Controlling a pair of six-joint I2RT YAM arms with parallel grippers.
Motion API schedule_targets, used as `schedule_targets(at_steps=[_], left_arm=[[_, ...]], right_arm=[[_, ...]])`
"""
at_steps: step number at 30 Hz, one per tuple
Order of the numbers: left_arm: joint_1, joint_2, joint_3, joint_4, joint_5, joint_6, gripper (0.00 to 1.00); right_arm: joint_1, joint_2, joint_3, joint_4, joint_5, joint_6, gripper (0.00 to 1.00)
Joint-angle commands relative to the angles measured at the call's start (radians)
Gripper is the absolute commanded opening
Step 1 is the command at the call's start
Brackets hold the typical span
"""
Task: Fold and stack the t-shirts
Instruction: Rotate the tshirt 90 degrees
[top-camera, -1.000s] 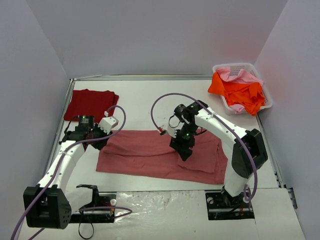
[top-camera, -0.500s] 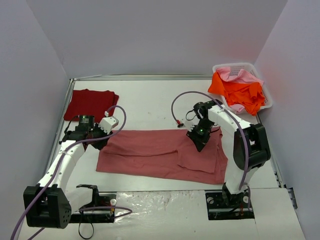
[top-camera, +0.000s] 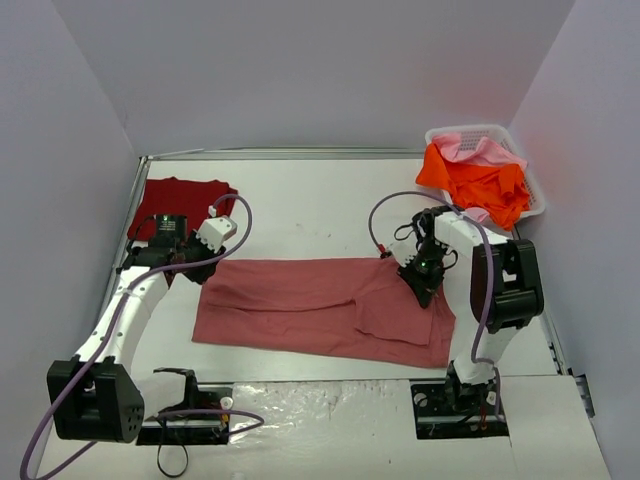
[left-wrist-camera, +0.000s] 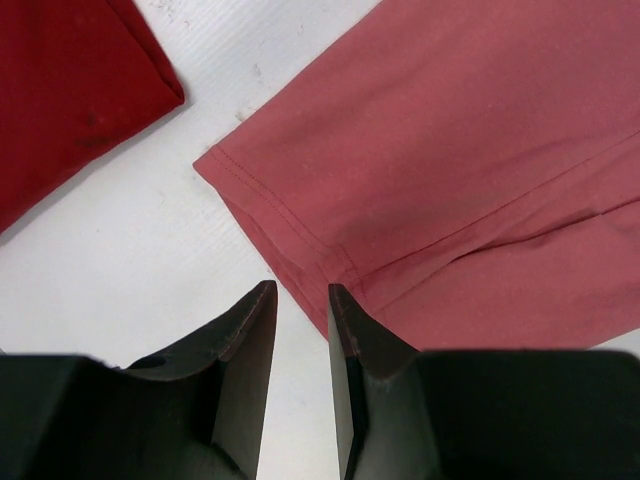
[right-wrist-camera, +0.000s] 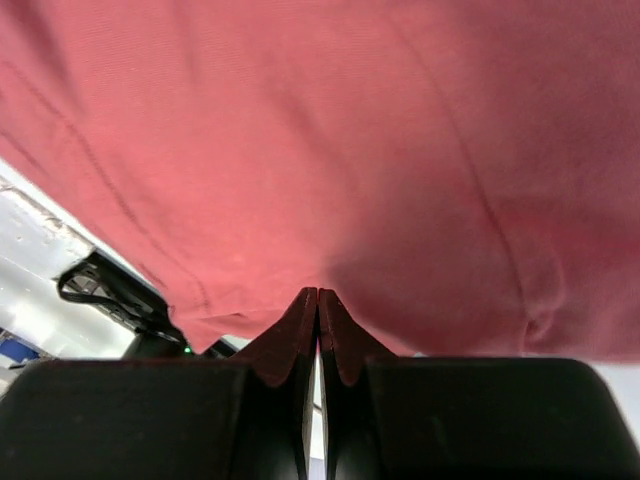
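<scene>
Mid-table, rose-red t-shirt (top-camera: 300, 305) lies spread out, right gripper (right-wrist-camera: 318, 292) pinched tight on its cloth nr the right end. Left gripper (left-wrist-camera: 300, 292) hangs just off the shirt's left corner, jaws narrowly apart w/ nothing btwn. Dark crimson t-shirt (top-camera: 180, 205) sits folded far left.

The rose-red t-shirt (top-camera: 300, 305) is lying spread flat across the middle of the bench (top-camera: 300, 205), creased on its right part. The dark crimson t-shirt (top-camera: 185, 205) is sitting folded at the far left. The orange t-shirt (top-camera: 485, 185) and light pink t-shirt (top-camera: 472, 150) are lying crumpled in the white basket (top-camera: 470, 130) at the far right.
</scene>
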Motion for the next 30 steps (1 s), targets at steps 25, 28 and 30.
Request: schedule_targets(at_steps=[25,28,30], left_arm=[[0.012,0.062,0.186,-0.004,-0.064,-0.006,0.26],[0.015,0.074,0.161,0.079,-0.101,-0.019,0.26],[0.015,0.088,0.152,0.118,-0.114,-0.029,0.26]], right_arm=[[-0.015,0.878,1.239,-0.157,-0.058,0.063,0.00],[0.031,0.924,1.427,-0.067,-0.081,0.095,0.00],[0.054,0.900,1.357,0.141,-0.074,0.125,0.00]])
